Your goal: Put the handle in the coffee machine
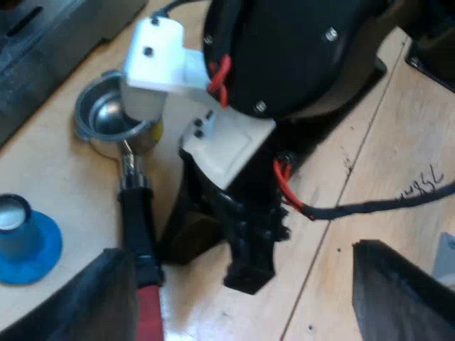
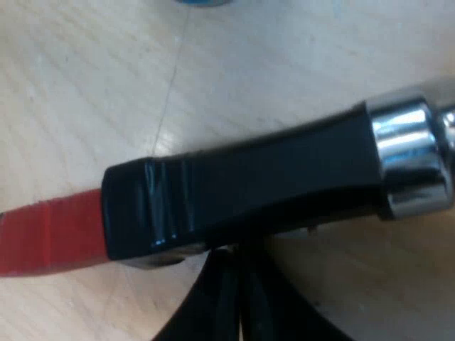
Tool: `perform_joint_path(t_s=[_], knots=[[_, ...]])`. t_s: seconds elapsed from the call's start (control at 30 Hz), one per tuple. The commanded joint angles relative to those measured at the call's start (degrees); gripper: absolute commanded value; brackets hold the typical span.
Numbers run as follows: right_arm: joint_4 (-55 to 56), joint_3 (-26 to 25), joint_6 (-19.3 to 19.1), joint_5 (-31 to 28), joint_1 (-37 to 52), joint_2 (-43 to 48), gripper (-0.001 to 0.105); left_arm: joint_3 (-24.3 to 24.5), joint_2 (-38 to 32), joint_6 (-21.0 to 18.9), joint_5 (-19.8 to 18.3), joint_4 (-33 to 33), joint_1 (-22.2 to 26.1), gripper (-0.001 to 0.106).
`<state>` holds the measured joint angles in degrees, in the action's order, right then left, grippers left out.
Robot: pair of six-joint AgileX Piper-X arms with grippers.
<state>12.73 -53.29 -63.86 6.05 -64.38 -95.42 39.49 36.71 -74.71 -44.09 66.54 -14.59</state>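
The metal, dark-handled, red-ended holder (image 1: 137,227) lies on the wooden table (image 1: 370,142), its length crosswise at my right gripper (image 2: 234,305). Whether that gripper grips it, I cannot tell.

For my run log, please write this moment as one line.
holder lying on table | left gripper open | right gripper at handle | blue tamper nearby

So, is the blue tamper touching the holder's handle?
Apart. The left wrist view shows a strip of bare wooden table between the blue tamper and the handle.
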Motion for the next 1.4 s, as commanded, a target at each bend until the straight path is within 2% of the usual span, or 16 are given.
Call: perform_joint_path(t_s=[0.03,0.27,0.47,0.57,0.77,0.83,0.87,0.93,0.97,1.0,1.07,1.1,1.23,1.37,1.4], knots=[[-0.55,-0.05,-0.17,0.34,0.06,0.23,0.0,0.36,-0.17,0.42,-0.36,1.25,-0.08,0.066],[1.36,-0.05,-0.64,0.53,0.06,3.57,0.0,0.36,-0.17,1.91,2.35,3.03,1.13,0.066],[9.43,-0.05,-1.05,-1.58,0.06,9.26,0.0,0.36,-0.17,3.13,2.37,3.03,1.83,0.066],[14.98,-0.05,-2.41,-2.83,0.06,12.92,0.0,0.36,-0.17,4.05,2.1,3.03,1.81,0.066],[24.73,-1.06,-8.15,-7.3,0.06,19.8,0.002,0.36,-0.63,4.31,1.8,3.03,1.81,0.066],[27.75,-1.94,-8.42,-9.99,0.06,21.8,0.01,0.36,-1.12,4.31,1.8,3.03,1.81,0.066],[29.04,-2.46,-8.41,-10.8,0.06,22.77,0.018,0.36,-1.61,4.31,1.8,3.03,1.81,0.066],[30.84,-3.56,-8.41,-12.81,0.19,24.78,0.045,0.36,-3.69,4.31,1.8,3.03,1.81,0.066],[30.94,-3.79,-8.63,-12.81,0.19,25.24,0.05,0.36,-4.33,4.31,1.8,2.93,1.81,0.066],[31.18,-4.21,-9.85,-12.7,0.19,26.0,0.063,0.36,-5.74,4.2,1.8,2.93,1.81,0.066],[31.38,-4.82,-12.73,-12.69,0.19,26.68,0.077,0.36,-7.8,3.43,1.8,2.93,1.81,0.066],[31.35,-5.23,-13.56,-12.69,0.19,26.94,0.08,0.36,-9.44,2.45,1.95,2.93,1.81,0.066],[31.07,-6.06,-14.51,-12.69,0.19,26.98,0.081,0.36,-14.89,-1.0,2.75,2.93,1.81,0.066],[31.3,-6.06,-14.93,-14.24,0.19,26.81,0.081,0.36,-17.56,-1.35,3.74,2.93,1.81,0.066],[31.12,-6.06,-14.9,-14.45,0.19,26.62,0.081,0.36,-19.65,-1.35,5.54,2.93,1.81,0.066]])
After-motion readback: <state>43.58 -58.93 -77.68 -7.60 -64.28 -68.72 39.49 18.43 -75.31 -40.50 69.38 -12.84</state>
